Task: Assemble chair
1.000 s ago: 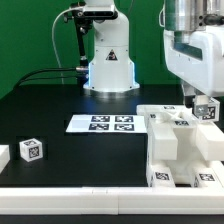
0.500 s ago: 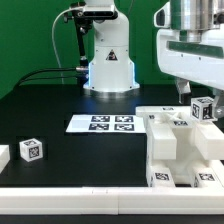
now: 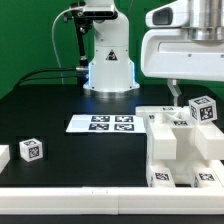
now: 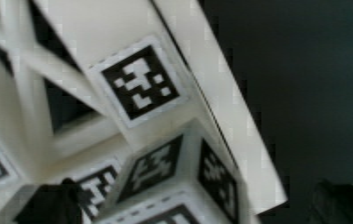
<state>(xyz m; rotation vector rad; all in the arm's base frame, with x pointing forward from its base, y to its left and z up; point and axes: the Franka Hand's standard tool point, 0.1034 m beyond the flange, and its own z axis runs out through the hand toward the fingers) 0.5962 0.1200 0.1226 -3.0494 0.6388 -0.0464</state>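
The partly built chair is a stepped white block of tagged panels at the exterior view's right front. A small tagged cube piece rests on its upper right part. My gripper has its fingers beside that cube, open and holding nothing. One dark finger shows beside the cube; the other is hidden. In the wrist view the cube piece lies between my dark fingertips, apart from both, with white bars and a tagged panel of the chair around it.
The marker board lies flat mid-table. A loose tagged cube and another white piece sit at the exterior view's left front. The robot's base stands at the back, with cables beside it.
The gripper has opened, let go of the small tagged cube on the chair's upper right, and shifted slightly. The cube stays where it was set.
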